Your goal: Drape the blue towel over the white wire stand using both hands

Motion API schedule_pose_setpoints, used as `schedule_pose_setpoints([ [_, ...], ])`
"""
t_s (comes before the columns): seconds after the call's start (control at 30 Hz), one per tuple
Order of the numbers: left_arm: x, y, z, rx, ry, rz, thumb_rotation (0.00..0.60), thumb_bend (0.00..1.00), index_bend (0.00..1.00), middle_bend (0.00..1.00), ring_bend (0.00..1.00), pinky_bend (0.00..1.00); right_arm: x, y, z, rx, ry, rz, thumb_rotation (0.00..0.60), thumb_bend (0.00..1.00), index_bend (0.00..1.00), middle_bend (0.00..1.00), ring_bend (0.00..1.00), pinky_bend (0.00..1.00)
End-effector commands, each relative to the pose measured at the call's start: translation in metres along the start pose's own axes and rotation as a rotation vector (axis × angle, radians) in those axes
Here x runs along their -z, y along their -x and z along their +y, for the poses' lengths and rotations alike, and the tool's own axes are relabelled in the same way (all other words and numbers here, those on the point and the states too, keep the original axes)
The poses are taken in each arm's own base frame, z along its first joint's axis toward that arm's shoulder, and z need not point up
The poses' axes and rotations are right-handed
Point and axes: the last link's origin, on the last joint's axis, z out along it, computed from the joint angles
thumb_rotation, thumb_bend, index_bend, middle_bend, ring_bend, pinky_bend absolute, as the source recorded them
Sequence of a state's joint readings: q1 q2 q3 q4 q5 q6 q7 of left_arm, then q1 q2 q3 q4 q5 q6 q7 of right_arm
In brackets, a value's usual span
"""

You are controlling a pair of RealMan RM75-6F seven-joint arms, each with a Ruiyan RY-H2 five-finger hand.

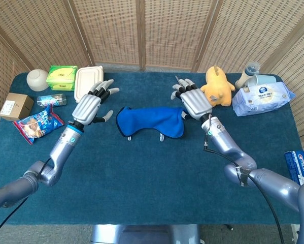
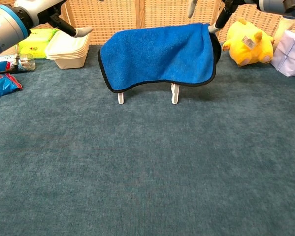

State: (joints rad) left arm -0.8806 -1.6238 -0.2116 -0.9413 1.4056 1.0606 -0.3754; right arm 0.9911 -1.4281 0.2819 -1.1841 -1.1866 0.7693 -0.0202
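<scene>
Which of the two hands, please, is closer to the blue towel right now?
The right hand: its fingers sit right at the blue towel corner by the yellow plush toy, while the left hand hovers apart, fingers spread, with bare table between.

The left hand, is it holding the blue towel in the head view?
No, the left hand is apart from the blue towel, fingers spread.

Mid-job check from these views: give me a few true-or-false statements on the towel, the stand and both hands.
1. The blue towel lies over the white wire stand. True.
2. The left hand grips the towel. False: it is apart from it, fingers spread.
3. The right hand is beside the towel's right end. True.
4. The stand's feet are hidden. False: both show below the towel's hem.
5. The yellow plush toy sits on the towel. False: it is on the table.
</scene>
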Motion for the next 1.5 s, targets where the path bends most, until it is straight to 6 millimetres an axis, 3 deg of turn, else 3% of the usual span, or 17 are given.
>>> schedule_pose_setpoints([
  [0.03, 0.003, -0.002, -0.003, -0.006, -0.012, -0.001, 0.6, 0.49, 0.12, 0.01, 0.0, 0.0, 0.002, 0.0, 0.001, 0.039, -0.008, -0.02, 0.6, 0.28, 0.25, 0.13, 0.0, 0.0],
  [0.33, 0.009, -0.011, -0.007, -0.008, -0.023, 0.024, 0.6, 0.47, 0.09, 0.0, 0.0, 0.0, 0.006, 0.001, 0.002, 0.187, -0.047, -0.023, 0.6, 0.23, 0.16, 0.11, 0.0, 0.0],
  [0.63, 0.029, -0.026, -0.014, -0.02, -0.046, 0.028, 0.6, 0.46, 0.09, 0.0, 0.0, 0.0, 0.018, 0.001, 0.01, 0.334, -0.074, -0.025, 0.6, 0.2, 0.09, 0.09, 0.0, 0.0],
  [0.97, 0.081, -0.055, -0.016, 0.018, -0.132, 0.051, 0.6, 0.46, 0.11, 0.02, 0.0, 0.0, 0.058, -0.009, 0.033, 0.316, -0.019, 0.008, 0.6, 0.2, 0.09, 0.09, 0.0, 0.0],
  [1.13, 0.108, -0.064, -0.015, 0.025, -0.175, 0.063, 0.6, 0.46, 0.13, 0.03, 0.0, 0.0, 0.079, -0.014, 0.04, 0.281, 0.012, 0.04, 0.6, 0.27, 0.1, 0.09, 0.0, 0.0],
  [1.33, 0.152, -0.074, -0.018, 0.028, -0.25, 0.064, 0.6, 0.46, 0.15, 0.03, 0.0, 0.0, 0.102, -0.018, 0.043, 0.184, 0.047, 0.092, 0.6, 0.34, 0.11, 0.09, 0.0, 0.0],
  [1.5, 0.199, -0.083, -0.023, 0.016, -0.337, 0.063, 0.6, 0.46, 0.17, 0.05, 0.0, 0.0, 0.124, -0.017, 0.043, 0.095, 0.086, 0.151, 0.6, 0.4, 0.13, 0.1, 0.03, 0.08],
])
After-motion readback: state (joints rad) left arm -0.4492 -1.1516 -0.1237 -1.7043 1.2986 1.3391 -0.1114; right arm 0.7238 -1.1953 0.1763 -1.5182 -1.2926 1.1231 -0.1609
